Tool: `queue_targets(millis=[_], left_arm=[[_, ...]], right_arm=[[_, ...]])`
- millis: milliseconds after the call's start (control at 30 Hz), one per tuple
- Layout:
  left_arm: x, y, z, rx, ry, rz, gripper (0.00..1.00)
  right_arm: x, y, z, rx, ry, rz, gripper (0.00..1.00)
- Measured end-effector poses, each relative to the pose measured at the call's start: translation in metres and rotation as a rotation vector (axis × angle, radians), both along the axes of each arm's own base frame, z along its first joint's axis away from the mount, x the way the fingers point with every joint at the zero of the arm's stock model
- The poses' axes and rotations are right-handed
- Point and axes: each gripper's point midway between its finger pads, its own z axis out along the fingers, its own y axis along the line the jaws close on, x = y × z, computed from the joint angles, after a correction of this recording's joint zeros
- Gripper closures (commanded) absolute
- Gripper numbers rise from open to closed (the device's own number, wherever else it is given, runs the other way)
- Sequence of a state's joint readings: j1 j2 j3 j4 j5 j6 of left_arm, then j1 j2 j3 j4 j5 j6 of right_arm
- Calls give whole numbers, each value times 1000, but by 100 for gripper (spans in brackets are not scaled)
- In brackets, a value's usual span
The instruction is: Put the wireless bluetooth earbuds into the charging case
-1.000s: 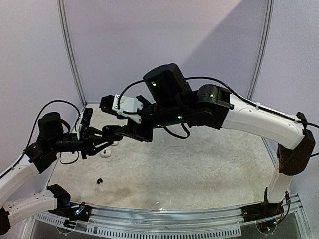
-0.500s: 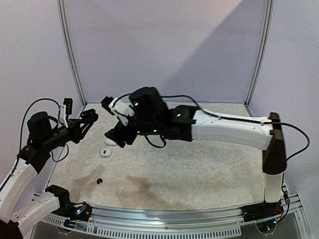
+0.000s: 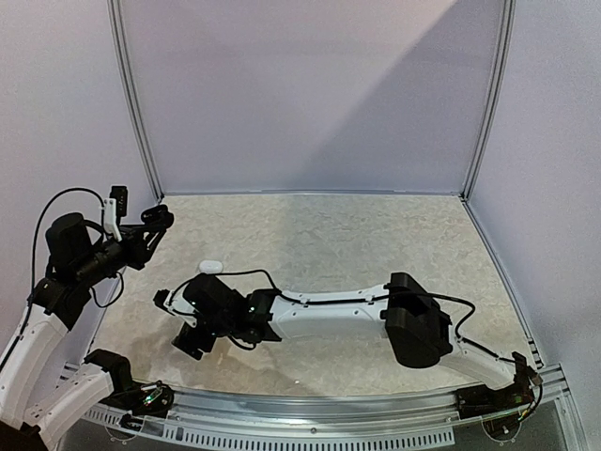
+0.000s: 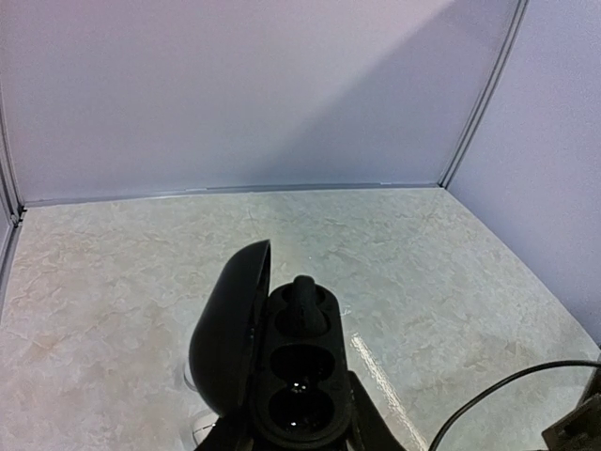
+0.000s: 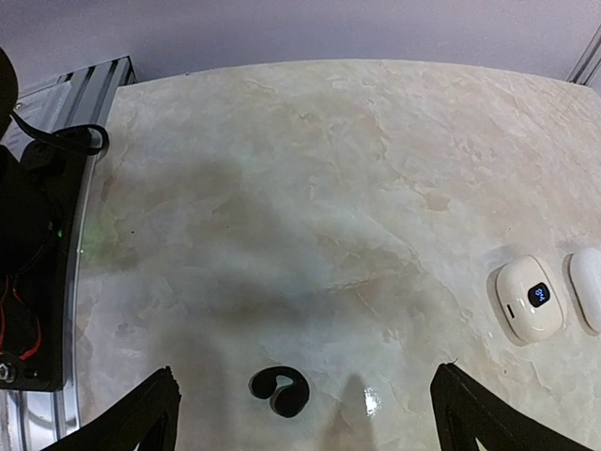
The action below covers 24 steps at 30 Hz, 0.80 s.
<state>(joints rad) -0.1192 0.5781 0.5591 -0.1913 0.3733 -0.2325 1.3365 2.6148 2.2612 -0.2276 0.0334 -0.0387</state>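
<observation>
1. The right gripper [image 5: 305, 399] hung low over the table [image 5: 329, 169], its fingers spread wide and holding nothing. The loose black earbud [image 5: 279, 391] lay on the table between them, a little nearer one finger than the other.
2. That earbud sat well apart from the white display case [image 5: 531, 299], on the side of it toward the near rail [image 5: 66, 94].
3. The earbud was small in the wrist view. Its long axis seemed to run roughly along the line joining the two fingers, so closing on it would likely pinch it end to end.
4. The right arm was plainly the nearer one. The left gripper [image 4: 299, 437] was clamped on the black charging case [image 4: 296, 376], held off the table to the left of the display case. The lid stood open, a seated black earbud [image 4: 301, 299] filled the far well, and the nearer wells looked empty.
5. A second earlier, the right gripper had been raised and close to the left one, above the display case. It had since dropped toward the rail and opened its fingers, while the left arm had drawn back with the case.
</observation>
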Motion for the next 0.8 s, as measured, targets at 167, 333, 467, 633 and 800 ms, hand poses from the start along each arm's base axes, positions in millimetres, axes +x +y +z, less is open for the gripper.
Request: queue_targets(millis=[167, 333, 467, 633, 800], left_arm=[[0, -1, -1, -4, 5, -4, 100], [0, -1, -2, -8, 7, -6, 100], [0, -2, -4, -15, 15, -7, 100], [0, -2, -5, -17, 20, -7, 100], [0, -2, -5, -18, 19, -7, 100]], right_arm=[[-2, 8, -25, -1, 7, 10, 10], [-2, 8, -53, -29, 2, 2, 20], [0, 12, -55, -15, -18, -10, 33], [1, 12, -56, -18, -40, -13, 48], [1, 12, -57, -22, -46, -11, 62]])
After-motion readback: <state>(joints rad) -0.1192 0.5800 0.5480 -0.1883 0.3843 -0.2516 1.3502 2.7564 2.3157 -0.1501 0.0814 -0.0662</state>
